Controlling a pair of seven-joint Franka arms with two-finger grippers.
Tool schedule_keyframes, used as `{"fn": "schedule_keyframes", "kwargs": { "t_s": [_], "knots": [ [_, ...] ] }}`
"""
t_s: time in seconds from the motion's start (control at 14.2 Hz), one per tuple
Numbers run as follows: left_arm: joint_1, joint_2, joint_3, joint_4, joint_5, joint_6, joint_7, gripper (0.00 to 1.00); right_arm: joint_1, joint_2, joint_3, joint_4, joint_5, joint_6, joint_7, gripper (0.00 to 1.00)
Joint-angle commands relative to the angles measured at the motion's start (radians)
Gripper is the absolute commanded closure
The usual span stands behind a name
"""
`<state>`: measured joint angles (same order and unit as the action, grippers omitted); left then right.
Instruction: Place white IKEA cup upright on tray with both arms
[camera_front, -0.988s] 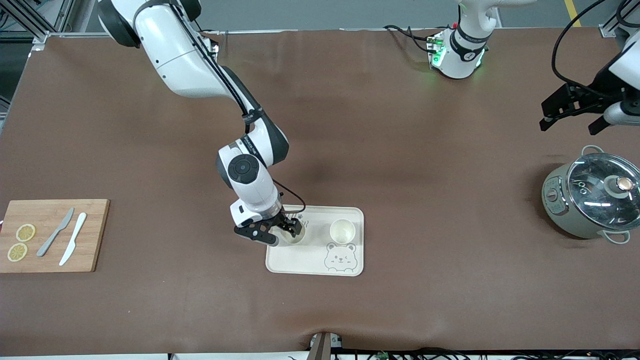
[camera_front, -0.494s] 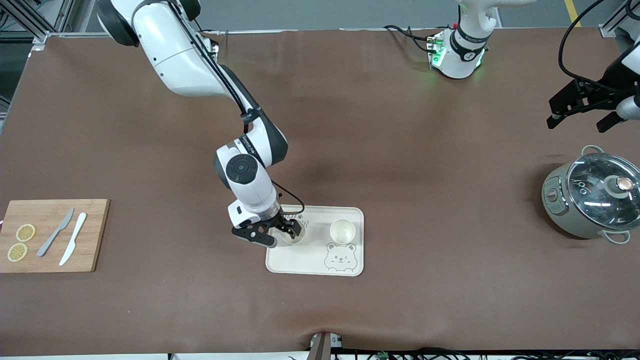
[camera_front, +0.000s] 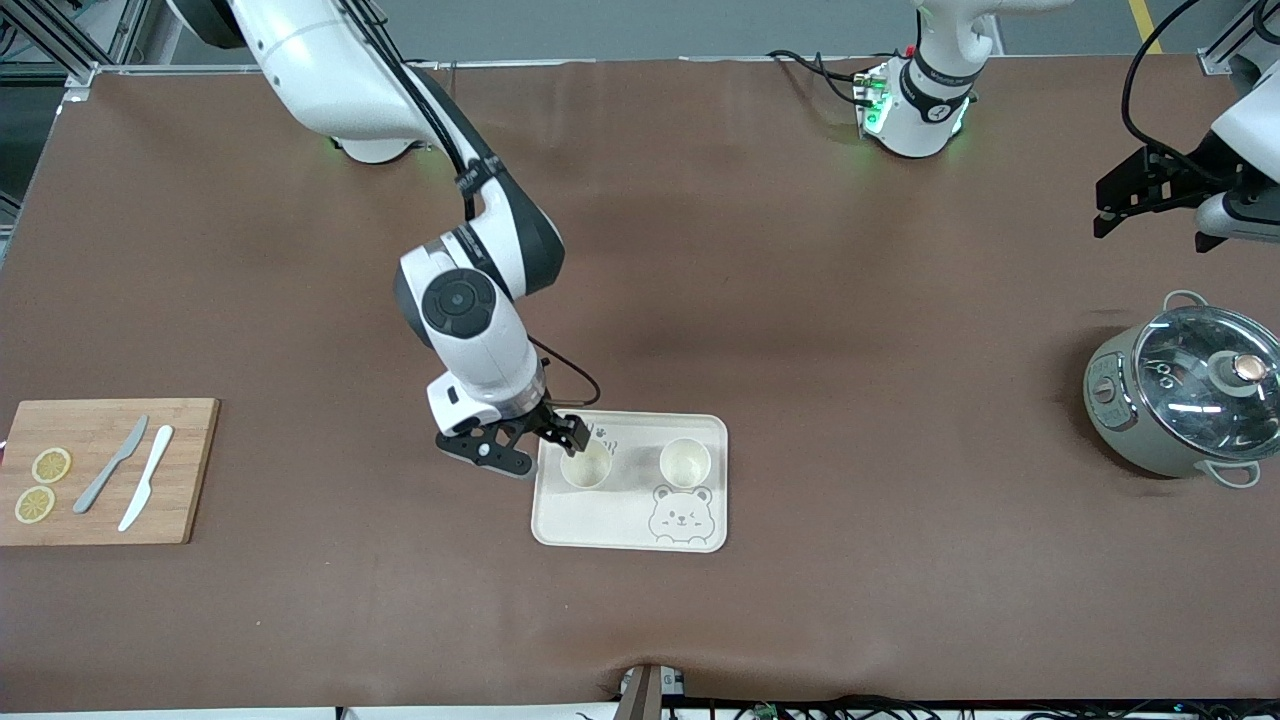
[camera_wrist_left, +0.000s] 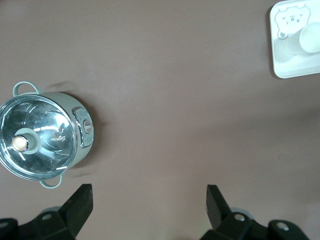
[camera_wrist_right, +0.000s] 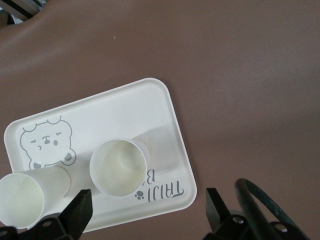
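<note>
The tray has grey handwritten letters near one corner, with a tiny paw print beside them. In the right wrist view the letters are upside down and cannot be read for sure. A drawn bear face sits on the tray too. No other words or numbers can be read.

front view: high up, faces the robots, whole table
wrist views: both look straight down, right one closer
shared: tray in all three
</note>
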<state>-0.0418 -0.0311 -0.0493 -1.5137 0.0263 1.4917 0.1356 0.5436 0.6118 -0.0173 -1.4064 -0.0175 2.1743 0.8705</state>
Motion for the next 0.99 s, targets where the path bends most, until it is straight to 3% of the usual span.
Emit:
{"fn": "schedule_keyframes", "kwargs": {
  "t_s": [0.0,0.49,0.92],
  "knots": [
    [-0.007,0.016,0.002,0.030,0.020,-0.028,0.016,0.00,-0.030,-0.095,0.005,-0.022,0.004,-0.114,-0.068,0.00],
    [-0.006,0.046,0.002,0.076,0.004,-0.116,0.015,0.00,-0.207,-0.279,0.008,-0.019,0.068,-0.437,-0.359,0.00],
    [-0.006,0.046,0.002,0.076,0.004,-0.116,0.010,0.00,-0.401,-0.331,0.003,0.049,0.071,-0.649,-0.648,0.00]
  ]
}}
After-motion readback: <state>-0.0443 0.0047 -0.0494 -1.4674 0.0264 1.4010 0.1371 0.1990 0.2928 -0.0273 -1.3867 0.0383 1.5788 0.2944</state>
